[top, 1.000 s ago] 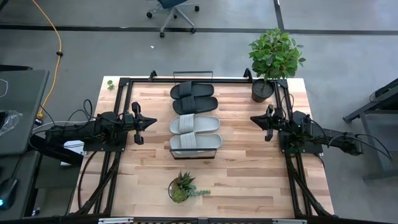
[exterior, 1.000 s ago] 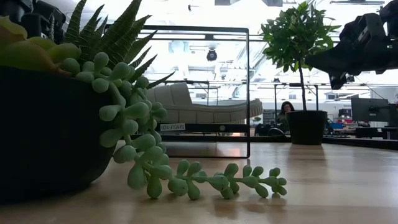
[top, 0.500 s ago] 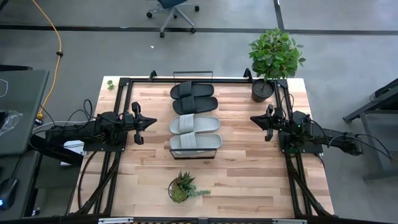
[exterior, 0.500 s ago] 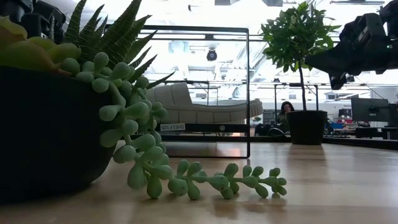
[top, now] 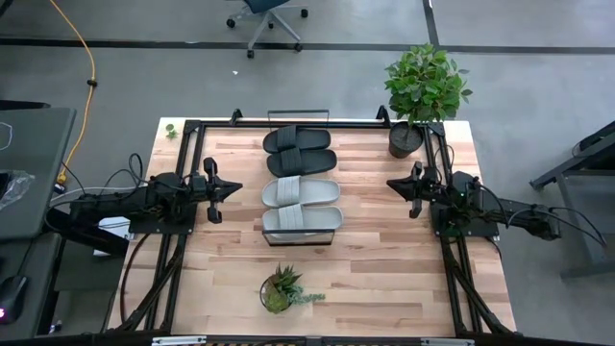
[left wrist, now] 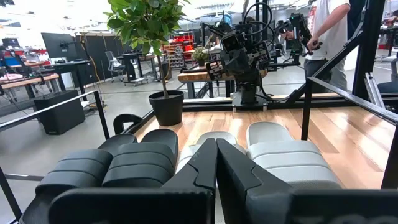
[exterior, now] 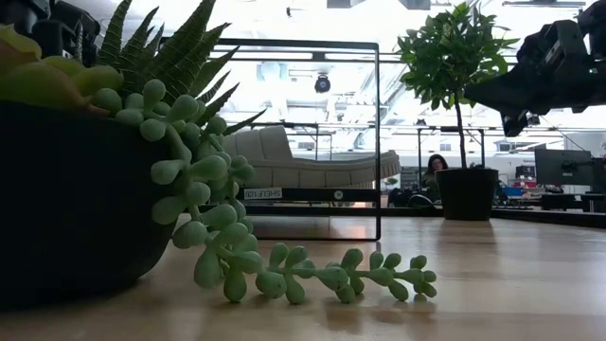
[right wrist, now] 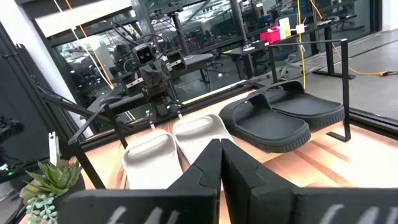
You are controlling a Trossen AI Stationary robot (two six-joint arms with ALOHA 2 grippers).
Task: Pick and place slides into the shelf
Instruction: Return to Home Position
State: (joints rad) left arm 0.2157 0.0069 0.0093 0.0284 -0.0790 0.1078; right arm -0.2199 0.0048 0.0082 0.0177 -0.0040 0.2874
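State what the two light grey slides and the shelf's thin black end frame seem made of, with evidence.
Light grey wide-strap slides: probably moulded foam or rubber, matt; thick, seamless, ribbed straps. Thin black shelf end frame: likely painted metal wire; slender, straight bars.

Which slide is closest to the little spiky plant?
The light grey slide at the shelf end nearest the succulent; the other three lie farther along.

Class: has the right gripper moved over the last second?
No. In the high view the right gripper keeps the same position relative to the plant pot.
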